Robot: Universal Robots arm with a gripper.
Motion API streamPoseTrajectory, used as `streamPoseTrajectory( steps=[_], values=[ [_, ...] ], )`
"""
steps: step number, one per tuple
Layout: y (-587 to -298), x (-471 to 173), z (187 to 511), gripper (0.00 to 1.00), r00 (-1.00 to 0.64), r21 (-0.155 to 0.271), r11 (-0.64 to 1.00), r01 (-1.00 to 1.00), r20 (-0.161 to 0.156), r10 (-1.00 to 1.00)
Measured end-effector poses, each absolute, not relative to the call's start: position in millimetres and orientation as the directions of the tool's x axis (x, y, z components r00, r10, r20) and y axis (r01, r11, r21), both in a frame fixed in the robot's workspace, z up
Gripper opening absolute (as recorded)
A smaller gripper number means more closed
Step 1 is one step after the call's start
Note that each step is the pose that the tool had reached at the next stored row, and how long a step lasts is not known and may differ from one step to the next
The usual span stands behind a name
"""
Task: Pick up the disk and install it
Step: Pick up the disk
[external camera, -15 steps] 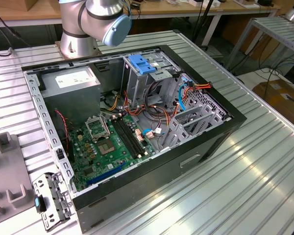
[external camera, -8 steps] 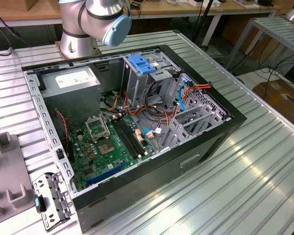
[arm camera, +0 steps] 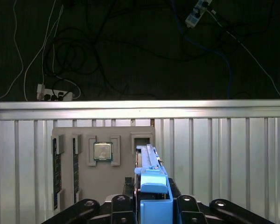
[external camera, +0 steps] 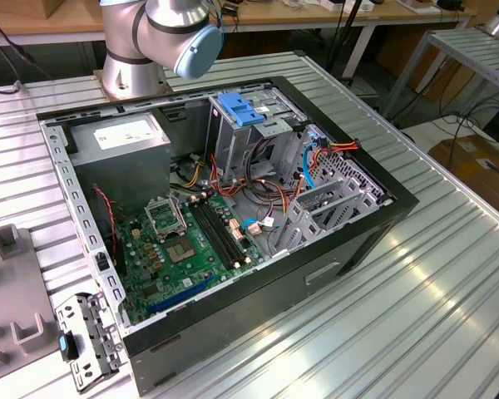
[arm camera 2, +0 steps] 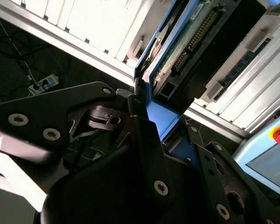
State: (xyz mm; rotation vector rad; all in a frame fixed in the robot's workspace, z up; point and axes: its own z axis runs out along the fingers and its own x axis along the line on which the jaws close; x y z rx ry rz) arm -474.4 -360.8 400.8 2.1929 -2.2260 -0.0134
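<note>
Your pincer (arm camera: pixel 151 199) is clamped on the blue-railed sides of the disk (arm camera: pixel 148 163), holding it on edge at the empty slot of the grey tray (arm camera: pixel 102 182). Contact with the tray can't be judged. The grasp looks made, but fitting it into the open case (external camera: pixel 316 283) beside the tray is not yet done.

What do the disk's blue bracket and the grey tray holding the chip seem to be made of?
The bracket on the disk: likely moulded plastic, uniformly blue with a soft sheen. The tray: matte light grey with moulded pockets, probably plastic, though painted metal is possible.
</note>
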Motion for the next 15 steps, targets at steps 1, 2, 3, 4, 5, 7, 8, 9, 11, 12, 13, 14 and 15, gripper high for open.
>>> streamPoseTrajectory(
  steps=[1,2,3,4,5,7,8,9,11,12,13,14,15],
  values=[
    [-360.8,-474.4,401.0,0.37,-0.015,0.018,0.015,-1.000,0.006,-1.000],
    [-360.8,-474.4,401.5,0.37,-0.015,0.018,0.015,-1.000,0.006,-1.000],
    [-360.8,-474.4,401.8,0.37,-0.015,0.018,0.015,-1.000,0.006,-1.000],
    [-360.8,-474.4,402.3,0.37,-0.015,0.018,0.015,-1.000,0.006,-1.000],
    [-360.8,-474.4,403.0,0.37,-0.015,0.018,0.015,-1.000,0.006,-1.000],
    [-360.8,-474.4,404.3,0.37,-0.015,0.018,0.015,-1.000,0.006,-1.000],
    [-360.8,-474.4,404.6,0.37,-0.015,0.018,0.015,-1.000,0.006,-1.000],
    [-360.8,-474.4,404.9,0.37,-0.015,0.018,0.015,-1.000,0.006,-1.000],
    [-360.8,-474.4,405.9,0.37,-0.015,0.018,0.015,-1.000,0.006,-1.000],
    [-360.8,-474.4,406.6,0.37,-0.015,0.018,0.015,-1.000,0.006,-1.000],
    [-360.8,-474.4,407.2,0.37,-0.015,0.018,0.015,-1.000,0.006,-1.000],
    [-360.8,-474.4,407.6,0.37,-0.015,0.018,0.015,-1.000,0.006,-1.000],
    [-360.8,-474.4,408.3,0.37,-0.015,0.018,0.015,-1.000,0.006,-1.000]
  ],
)
